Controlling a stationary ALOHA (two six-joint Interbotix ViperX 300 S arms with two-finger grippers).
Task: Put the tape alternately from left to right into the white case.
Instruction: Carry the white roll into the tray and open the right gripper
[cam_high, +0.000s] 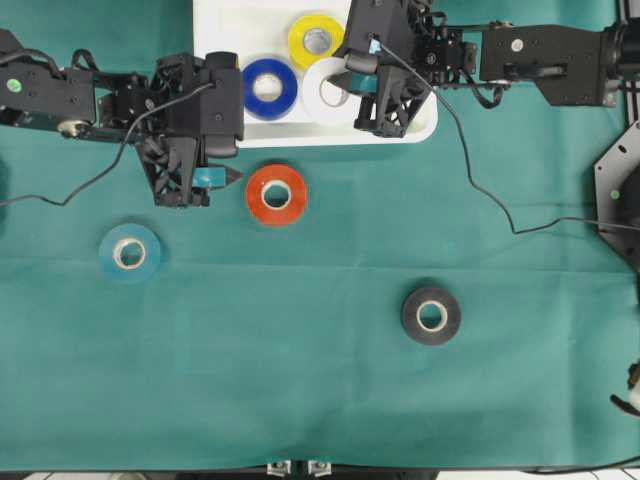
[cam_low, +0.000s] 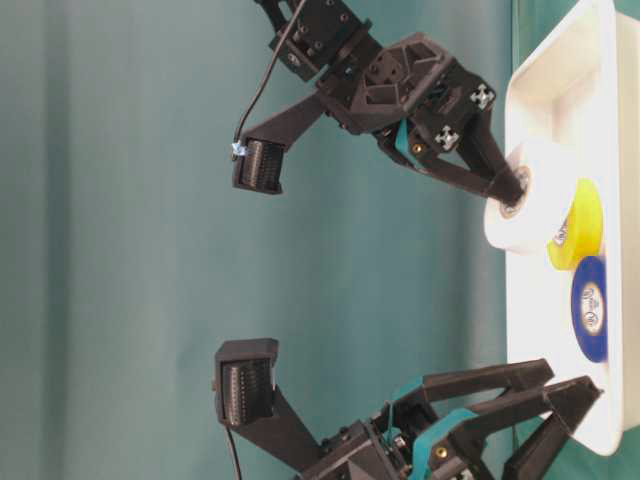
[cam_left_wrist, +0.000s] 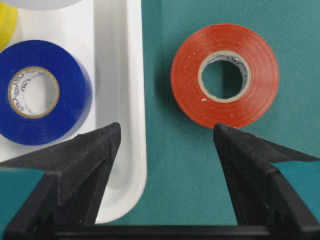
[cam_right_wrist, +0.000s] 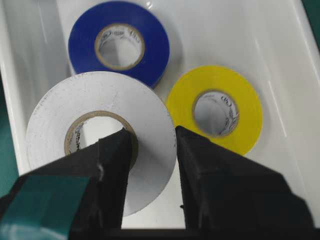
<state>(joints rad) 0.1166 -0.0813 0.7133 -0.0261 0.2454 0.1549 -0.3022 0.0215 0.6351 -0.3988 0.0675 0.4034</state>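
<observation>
A: Which step is in hand?

B: Placing the white roll (cam_right_wrist: 95, 150). The right gripper (cam_right_wrist: 150, 160) has its jaws pinched nearly shut across the roll's wall, 1 jaw inside the core and 1 outside, and it holds the roll inside the white case (cam_high: 232, 25), at the right end beside the blue roll (cam_high: 270, 88) and the yellow roll (cam_high: 316, 38). From table level the white roll looks tilted rather than flat, so I judge it is not yet set down.

A: And the left gripper (cam_left_wrist: 165, 140)?

B: Its jaws stand wide apart and hold nothing. It hangs by the case's near left corner, with the red-orange roll (cam_high: 277, 194) lying on the tabletop (cam_high: 320, 400) just to its right.

A: What remains outside the case?

B: 3 rolls: red-orange just near of the case, teal (cam_high: 130, 253) near left, black (cam_high: 431, 315) near right.

A: So the next move?

B: Probably the right jaws need to spread and lift clear without dragging the white roll. Then, by the alternation, the left arm would shift right and straddle the red-orange roll.
</observation>
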